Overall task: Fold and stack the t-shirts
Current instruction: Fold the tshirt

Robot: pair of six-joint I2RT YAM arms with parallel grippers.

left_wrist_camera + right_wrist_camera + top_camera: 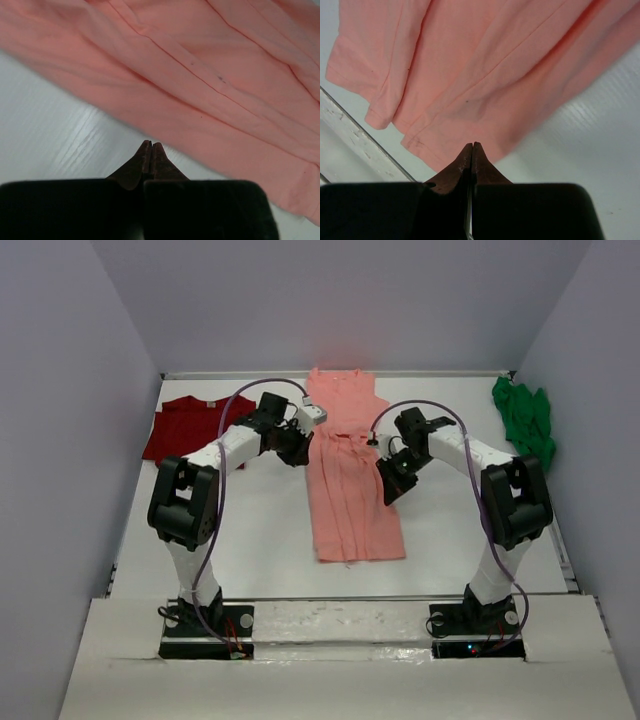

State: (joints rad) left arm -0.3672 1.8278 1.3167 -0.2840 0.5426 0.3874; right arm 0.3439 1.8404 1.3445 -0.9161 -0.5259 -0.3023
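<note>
**Closed, empty jaws flank the salmon-pink shirt [345, 480]**

The left gripper [296, 448] and right gripper [392, 485] are pinched together on nothing, either side of that centre-frame strip. The dark red shirt [185, 427] lies upper left and the green shirt [525, 420] upper right. Probably best: open both, pinch matching edges, lift evenly.

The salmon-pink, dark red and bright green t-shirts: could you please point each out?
salmon-pink t-shirt [352, 495], top external view, middle of its body
dark red t-shirt [185, 430], top external view, its chest
bright green t-shirt [525, 420], top external view, centre of the crumpled heap
</note>
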